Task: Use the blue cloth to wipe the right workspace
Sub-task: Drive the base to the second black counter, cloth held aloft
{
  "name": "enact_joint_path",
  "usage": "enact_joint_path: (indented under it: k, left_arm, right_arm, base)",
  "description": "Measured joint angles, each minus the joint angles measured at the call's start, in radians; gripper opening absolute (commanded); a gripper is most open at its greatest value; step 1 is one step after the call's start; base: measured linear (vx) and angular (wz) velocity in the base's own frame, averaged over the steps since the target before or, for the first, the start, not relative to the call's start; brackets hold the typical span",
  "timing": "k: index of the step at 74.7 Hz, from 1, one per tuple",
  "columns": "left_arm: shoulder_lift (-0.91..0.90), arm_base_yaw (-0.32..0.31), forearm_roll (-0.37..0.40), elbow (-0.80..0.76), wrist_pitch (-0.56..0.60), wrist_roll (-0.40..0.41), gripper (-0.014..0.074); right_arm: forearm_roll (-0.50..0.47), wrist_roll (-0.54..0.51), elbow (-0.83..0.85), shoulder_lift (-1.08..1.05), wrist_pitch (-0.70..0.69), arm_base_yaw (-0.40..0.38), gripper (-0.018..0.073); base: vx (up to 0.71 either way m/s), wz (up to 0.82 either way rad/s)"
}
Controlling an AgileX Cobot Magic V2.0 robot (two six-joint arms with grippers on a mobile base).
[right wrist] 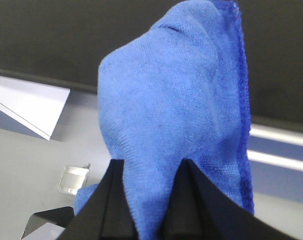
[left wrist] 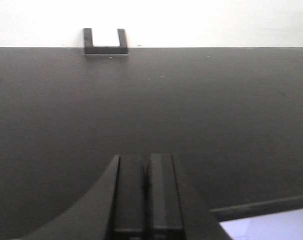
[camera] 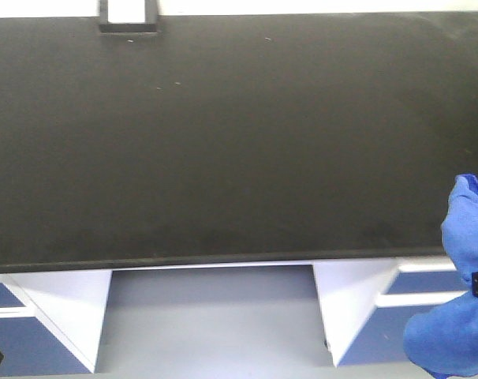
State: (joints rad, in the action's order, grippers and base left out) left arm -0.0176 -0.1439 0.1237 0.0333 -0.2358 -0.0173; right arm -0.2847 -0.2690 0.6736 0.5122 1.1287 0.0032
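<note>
Fingers [right wrist: 116,205] of the right gripper [right wrist: 151,172] are clamped on the blue cloth [right wrist: 176,100], which bulges up between them in a soft wrinkled bunch, its darker stitched hem running down the right side. From the front view the cloth [camera: 464,237] hangs at the far right edge of the picture, in front of the counter's front lip, with its upper fold overlapping the edge of the black countertop [camera: 223,142]. It does not touch the surface. Only a small black bit of the gripper shows there, among the folds.

The left gripper [left wrist: 147,172] has its fingers pressed together with nothing between them. It sits over the countertop [left wrist: 216,125] and faces the back wall, where the small black socket box [left wrist: 105,41] stands against the white.

That same box [camera: 128,16] sits at the back left of the counter in the front view (its top is cut off by the picture's edge). Below the counter are white cabinet panels [camera: 73,308], blue drawer fronts [camera: 397,332] and grey floor [camera: 215,316].
</note>
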Motion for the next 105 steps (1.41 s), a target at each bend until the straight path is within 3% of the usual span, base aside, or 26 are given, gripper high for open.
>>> enact_joint_path:
  k: [105]
  left_arm:
    - [0.000, 0.000, 0.000, 0.000, 0.000, 0.000, -0.0006]
  right_arm:
    - [0.000, 0.000, 0.000, 0.000, 0.000, 0.000, -0.0001]
  base:
    - [0.09, 0.03]
